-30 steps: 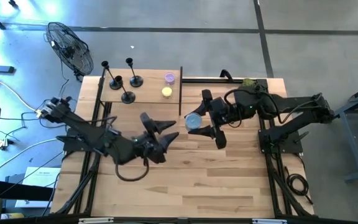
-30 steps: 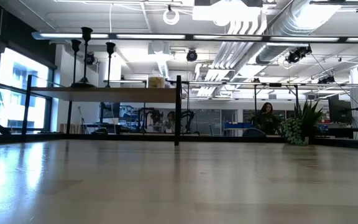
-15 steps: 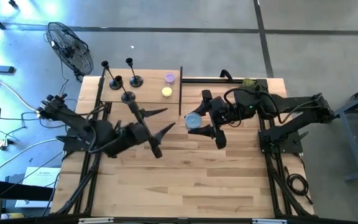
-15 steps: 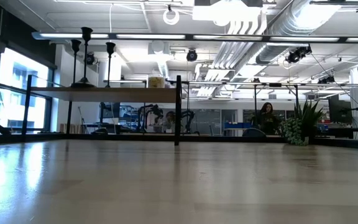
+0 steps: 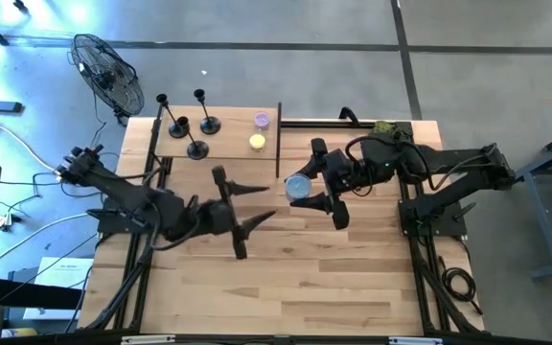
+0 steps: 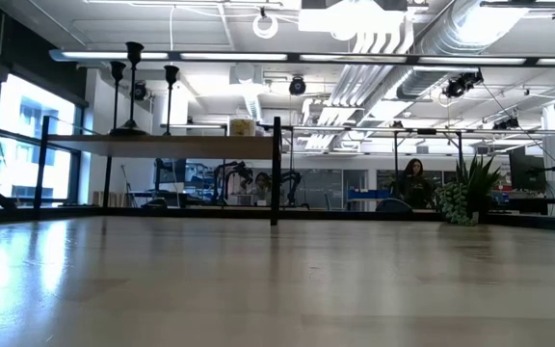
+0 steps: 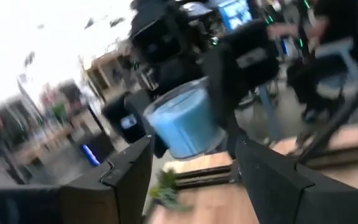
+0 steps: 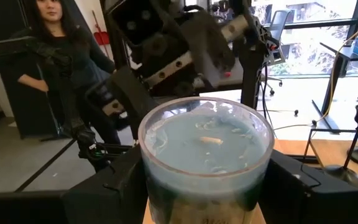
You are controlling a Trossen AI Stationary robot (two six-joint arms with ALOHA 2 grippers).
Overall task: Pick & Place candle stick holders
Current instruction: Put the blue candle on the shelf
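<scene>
A blue candle (image 5: pixel 297 186) was clamped in the right pincer (image 5: pixel 326 195). The left pincer (image 5: pixel 245 211) was spread and empty above the bench (image 5: pixel 305 278). The three holders (image 5: pixel 196 149) were set on a shelf (image 5: pixel 228 144) beyond it.

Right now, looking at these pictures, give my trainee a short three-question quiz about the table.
1. True or false: the right gripper holds a blue candle.
2. How many candle holders stand on the shelf?
3. The left gripper is: A) shut on a holder, B) open and empty over the table, C) out of sight.

Key: 1 true; 2 three; 3 B.
</scene>
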